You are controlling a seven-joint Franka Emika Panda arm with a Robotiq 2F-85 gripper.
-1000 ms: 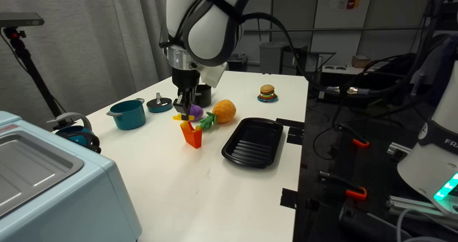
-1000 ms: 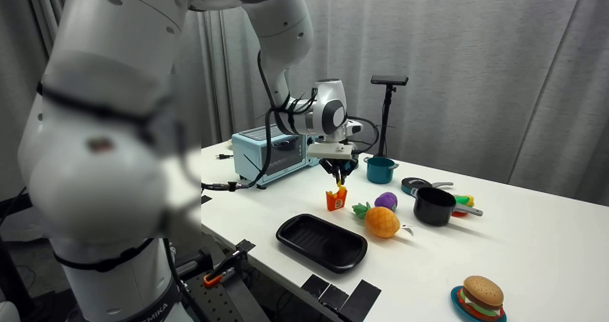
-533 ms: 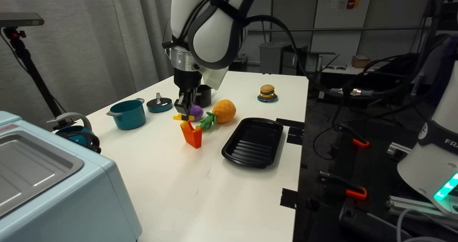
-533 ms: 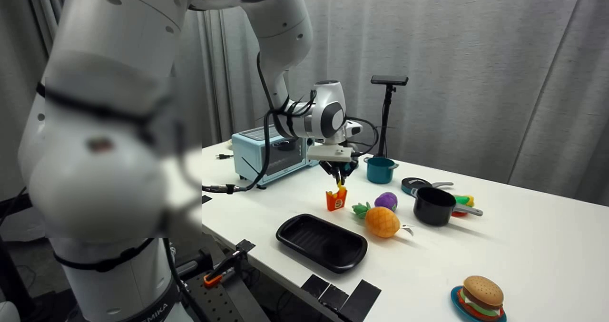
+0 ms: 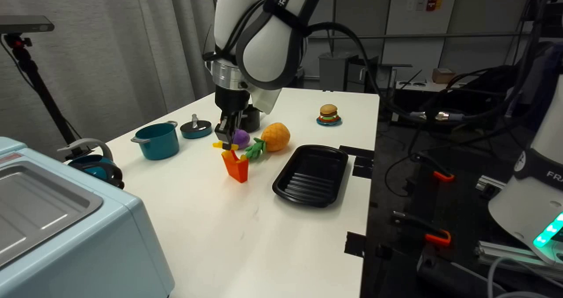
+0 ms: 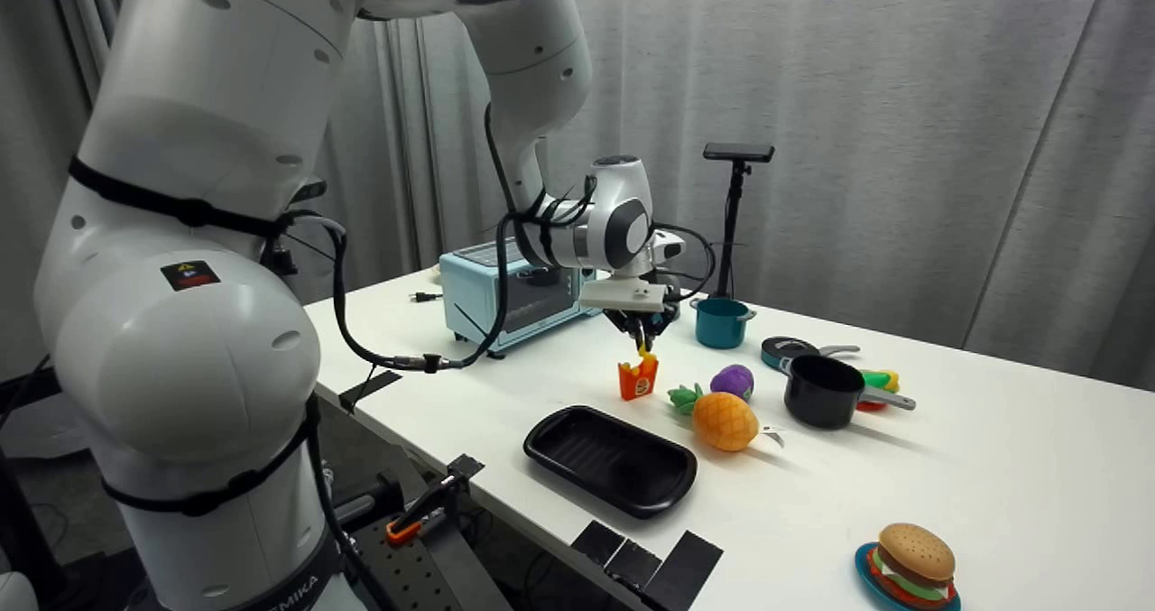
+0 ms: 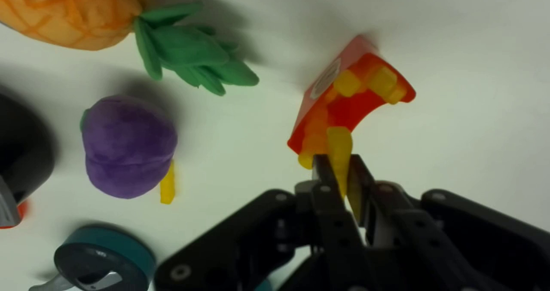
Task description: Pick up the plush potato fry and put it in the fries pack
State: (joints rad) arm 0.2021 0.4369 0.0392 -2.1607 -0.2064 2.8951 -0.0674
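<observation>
Over the past second the arm [image 5: 264, 62] dips and slides slightly rightward in an exterior view, while the fries pack [image 5: 237, 169] stays standing left of centre. Right of centre in the wrist view, the gripper [image 7: 340, 165] pinches the fry [image 7: 340, 153], whose free end overlaps the pack's rim, though contact is unclear; this looks like lining up for insertion, with release still to come.

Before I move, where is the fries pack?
In the wrist view, the fries pack is right of centre, pictured just above the tool and right of the pineapple leaves. In both exterior views it is left of them.
</observation>
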